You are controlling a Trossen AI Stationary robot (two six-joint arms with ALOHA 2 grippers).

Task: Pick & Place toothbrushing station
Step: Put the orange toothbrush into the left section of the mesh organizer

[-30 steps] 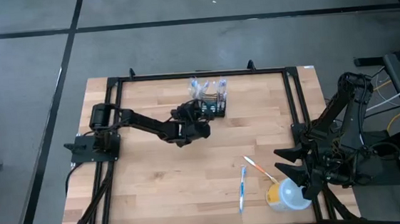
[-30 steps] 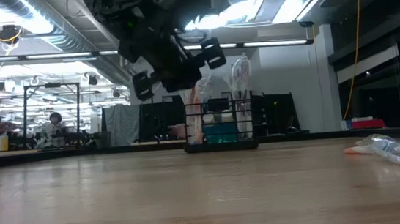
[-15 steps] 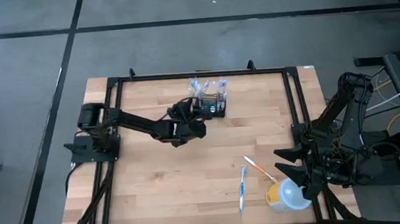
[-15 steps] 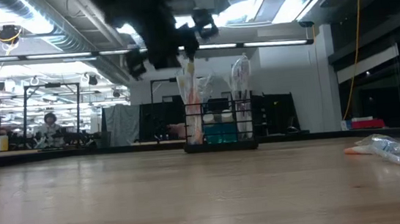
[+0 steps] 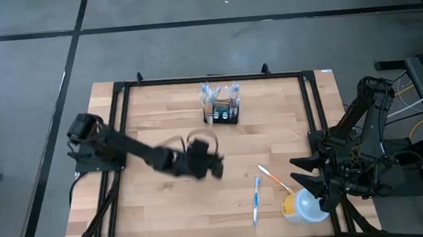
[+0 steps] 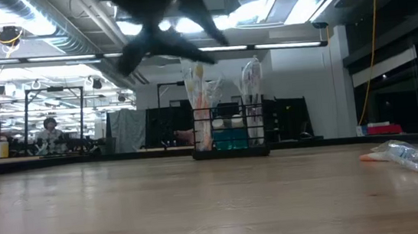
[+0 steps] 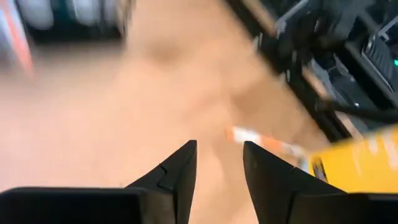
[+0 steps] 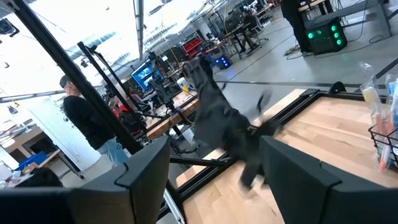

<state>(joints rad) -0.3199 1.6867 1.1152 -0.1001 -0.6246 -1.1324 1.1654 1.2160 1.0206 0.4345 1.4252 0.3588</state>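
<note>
The left gripper [image 5: 214, 166], jaws parted and empty, is shown over the table's [image 5: 165, 205] middle, well apart from the toothbrushing station [image 5: 222, 106] at the far edge; the right gripper [image 5: 304, 170] is parked open at the right edge.

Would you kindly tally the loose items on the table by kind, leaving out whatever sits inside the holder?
Mesh holder: 1
Toothbrushes lying loose: 2, one blue, one orange
Yellow cup with pale lid: 1
Total: 4
</note>
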